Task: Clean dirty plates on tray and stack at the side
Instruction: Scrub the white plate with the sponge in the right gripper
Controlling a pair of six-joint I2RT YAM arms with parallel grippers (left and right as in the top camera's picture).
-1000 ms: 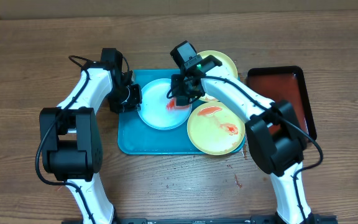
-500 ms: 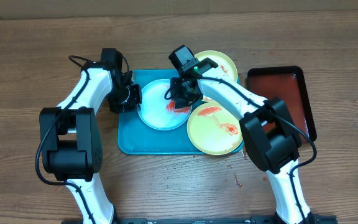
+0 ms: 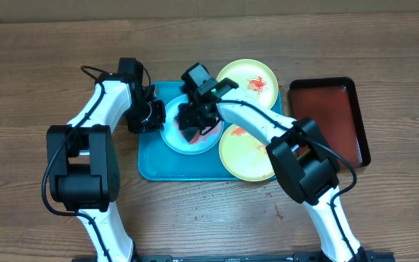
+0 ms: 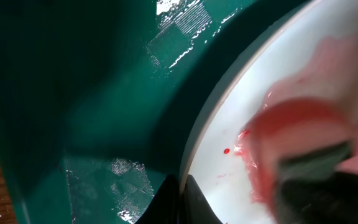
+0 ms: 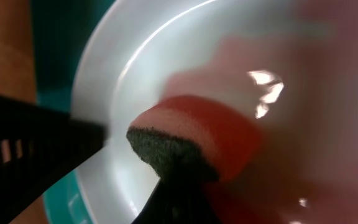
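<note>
Right tool [image 3: 193, 125] clamped on sponge [image 5: 194, 134]: red foam, dark scour layer, pressed on white plate [image 3: 174, 140].
Left tool [image 3: 158, 115] pinched together on plate rim, 9 o'clock side.
Plate glossy, shallow, likely slick: short strokes toward left tool, light pressure.
Plate sits left of middle on teal tray [image 3: 151, 164].
Sauced far yellow-green plate [image 3: 247, 78] at tray's 1 o'clock, near yellow-green plate [image 3: 247, 154] at 4.

Blue-white plate [image 3: 177, 142] flat in teal tray [image 3: 151, 164]; yellow-green plates [image 3: 246, 160] sauce-smeared, seemingly overhanging rim.
</note>
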